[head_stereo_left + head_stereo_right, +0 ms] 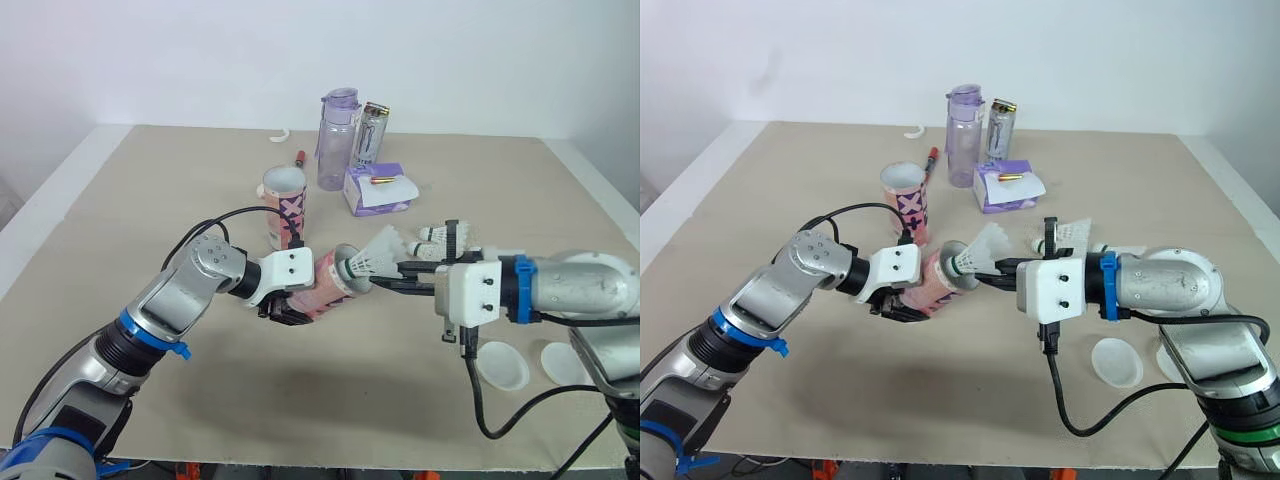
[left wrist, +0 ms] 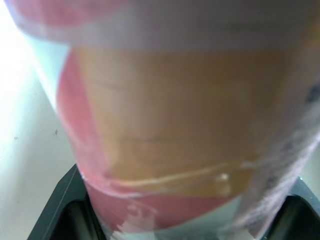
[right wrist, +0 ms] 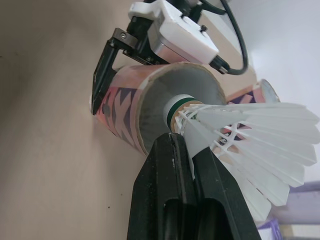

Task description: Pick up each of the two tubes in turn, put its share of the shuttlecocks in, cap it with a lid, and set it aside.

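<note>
My left gripper (image 1: pixel 285 305) is shut on a pink patterned tube (image 1: pixel 325 283), held tilted above the table with its open mouth (image 3: pixel 177 100) facing right. My right gripper (image 1: pixel 385 276) is shut on a white shuttlecock (image 1: pixel 372 258), its cork end right at the tube's mouth and its feathers (image 3: pixel 260 145) pointing away. A second pink tube (image 1: pixel 285 205) stands upright behind them. More shuttlecocks (image 1: pixel 445 240) lie on the table behind my right arm. Two white lids (image 1: pixel 502 364) (image 1: pixel 563 362) lie flat at the front right.
At the back stand a purple water bottle (image 1: pixel 337 138), a silver can (image 1: pixel 371 132) and a purple box (image 1: pixel 376 188) with a small item on it. A red marker (image 1: pixel 298 158) and a white ring (image 1: pixel 280 135) lie back left. The beige table (image 1: pixel 120 220) has bare room at left and front.
</note>
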`<act>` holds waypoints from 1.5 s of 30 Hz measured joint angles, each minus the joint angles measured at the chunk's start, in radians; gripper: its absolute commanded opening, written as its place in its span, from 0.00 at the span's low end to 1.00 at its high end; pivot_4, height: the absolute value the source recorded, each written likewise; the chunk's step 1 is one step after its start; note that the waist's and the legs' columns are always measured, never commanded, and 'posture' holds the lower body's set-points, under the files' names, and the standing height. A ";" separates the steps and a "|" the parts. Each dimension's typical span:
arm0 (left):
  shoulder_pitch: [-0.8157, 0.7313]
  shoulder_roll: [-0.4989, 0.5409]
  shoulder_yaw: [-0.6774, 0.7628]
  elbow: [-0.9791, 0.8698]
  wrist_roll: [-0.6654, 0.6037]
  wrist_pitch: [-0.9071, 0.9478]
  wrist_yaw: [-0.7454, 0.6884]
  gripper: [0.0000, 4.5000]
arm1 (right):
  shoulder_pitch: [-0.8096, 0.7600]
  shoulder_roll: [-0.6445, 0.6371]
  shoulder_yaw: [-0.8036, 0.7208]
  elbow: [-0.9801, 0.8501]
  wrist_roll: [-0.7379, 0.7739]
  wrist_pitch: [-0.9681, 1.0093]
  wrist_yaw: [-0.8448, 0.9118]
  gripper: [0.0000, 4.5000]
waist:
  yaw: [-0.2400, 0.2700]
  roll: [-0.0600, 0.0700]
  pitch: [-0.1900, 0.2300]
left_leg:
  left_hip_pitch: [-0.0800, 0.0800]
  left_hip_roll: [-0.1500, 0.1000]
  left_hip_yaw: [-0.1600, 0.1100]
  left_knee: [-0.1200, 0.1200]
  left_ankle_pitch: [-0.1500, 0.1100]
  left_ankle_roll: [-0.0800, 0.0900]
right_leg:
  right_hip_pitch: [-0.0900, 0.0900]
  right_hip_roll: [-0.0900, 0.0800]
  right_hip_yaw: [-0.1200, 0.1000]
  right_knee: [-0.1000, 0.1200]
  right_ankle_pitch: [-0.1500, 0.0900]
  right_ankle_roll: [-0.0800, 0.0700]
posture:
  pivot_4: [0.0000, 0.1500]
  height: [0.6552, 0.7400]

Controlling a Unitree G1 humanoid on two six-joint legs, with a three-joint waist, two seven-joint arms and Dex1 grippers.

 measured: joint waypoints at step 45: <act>0.001 0.001 -0.014 0.006 0.005 -0.016 0.000 0.67 | 0.518 0.288 -0.544 0.319 0.340 0.504 -0.362 0.98 | 0.009 0.002 -0.003 | 0.004 -0.002 0.000 0.000 0.000 0.000 | 0.002 0.000 0.003 0.002 -0.002 -0.002 | 1.00 1.00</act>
